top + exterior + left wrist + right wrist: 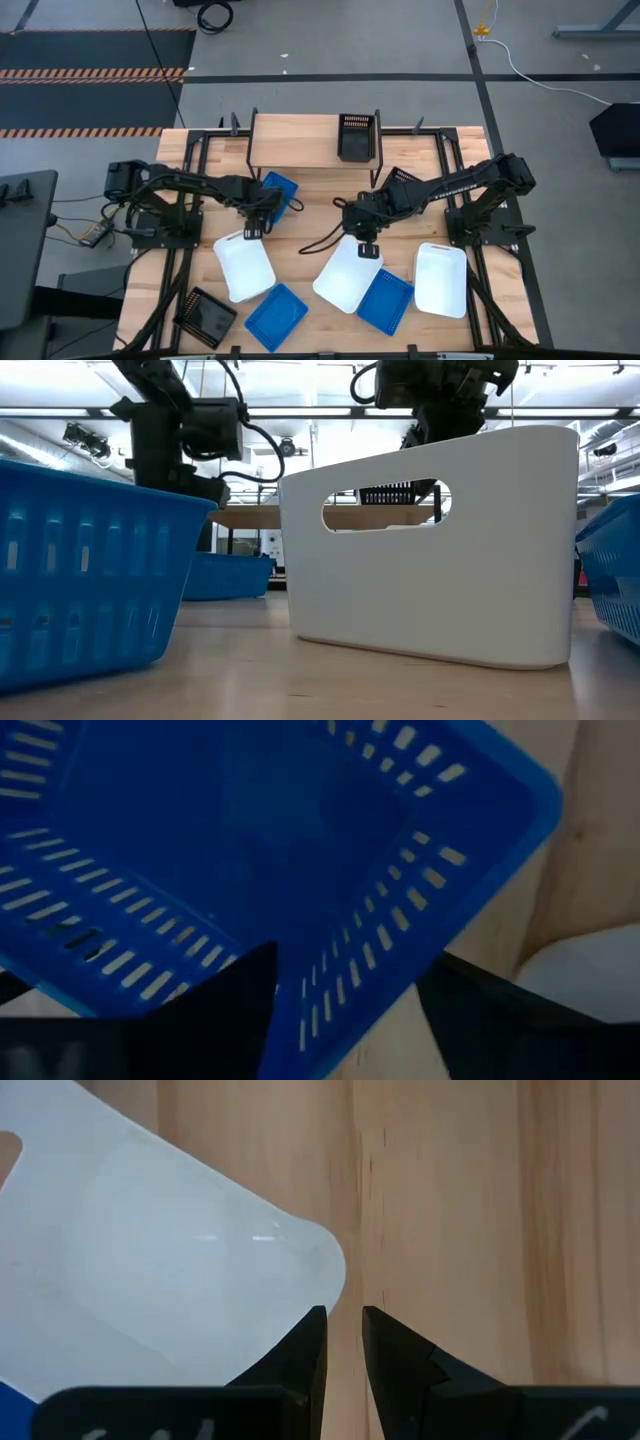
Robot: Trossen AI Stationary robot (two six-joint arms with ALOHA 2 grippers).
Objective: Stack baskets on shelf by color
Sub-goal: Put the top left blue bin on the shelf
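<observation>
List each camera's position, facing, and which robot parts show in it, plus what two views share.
High: overhead, straight down on the table; both arms.
Low: table height, facing a white basket; arms above.
Left wrist: over a blue basket; open left gripper.
Right wrist: over wood beside a white basket; right gripper, narrow gap, holding nothing.
Shared: high and low both show the black basket on the shelf.

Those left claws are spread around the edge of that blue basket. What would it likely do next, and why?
Probably close and lift. The left gripper stands open with the rim of the blue basket between its fingers, so a squeeze should secure it. The shelf holds only a black basket, so blue has no stack there yet.
</observation>
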